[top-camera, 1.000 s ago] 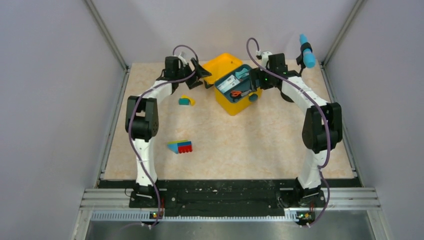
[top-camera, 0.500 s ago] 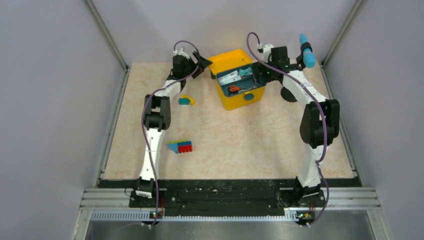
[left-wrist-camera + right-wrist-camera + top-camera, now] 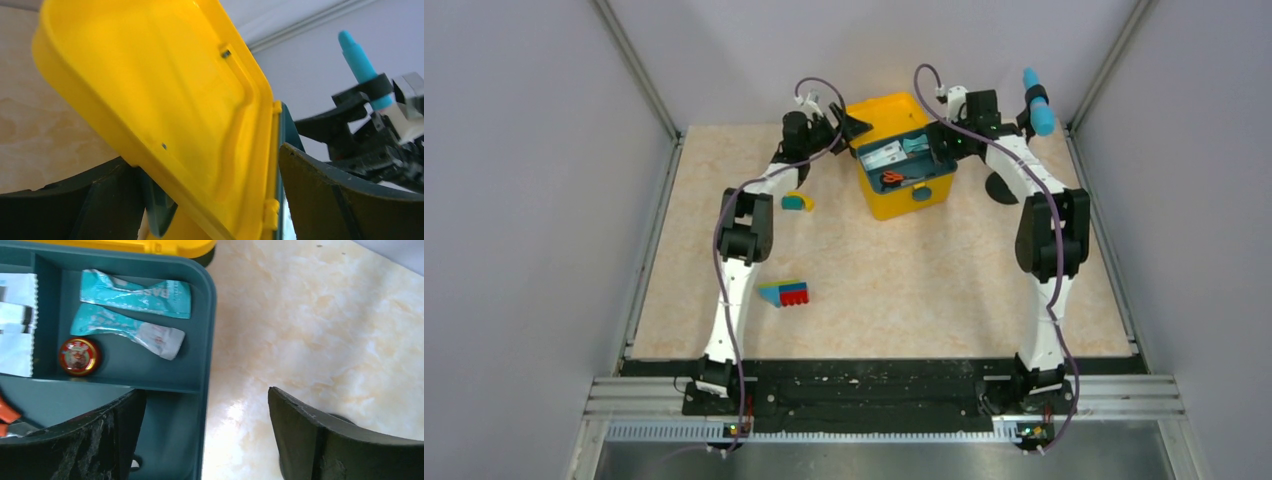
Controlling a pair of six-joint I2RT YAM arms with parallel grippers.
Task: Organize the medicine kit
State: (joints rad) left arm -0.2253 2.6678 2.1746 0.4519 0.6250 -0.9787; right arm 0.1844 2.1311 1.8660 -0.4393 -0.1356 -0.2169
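Medicine kit (image 3: 902, 203) is sitting at the middle of the bench's far edge, its hinged lid (image 3: 150, 85) standing open. Left gripper (image 3: 849, 124) is straddling the lid with fingers spread; cannot tell if they are touching it. Right gripper (image 3: 940, 152) is hovering over the teal tray (image 3: 209, 315) rim, fingers apart, holding nothing.

Risks: the glossy, smooth-moulded yellow plastic is likely offering little grip. A nudge could be dropping the lid onto the right fingers, or sliding the box toward the far edge. A finger catching the tray rim could be spilling the crinkly foil sachets (image 3: 135, 292), round red tin (image 3: 79, 356) and orange-handled scissors (image 3: 6, 416).
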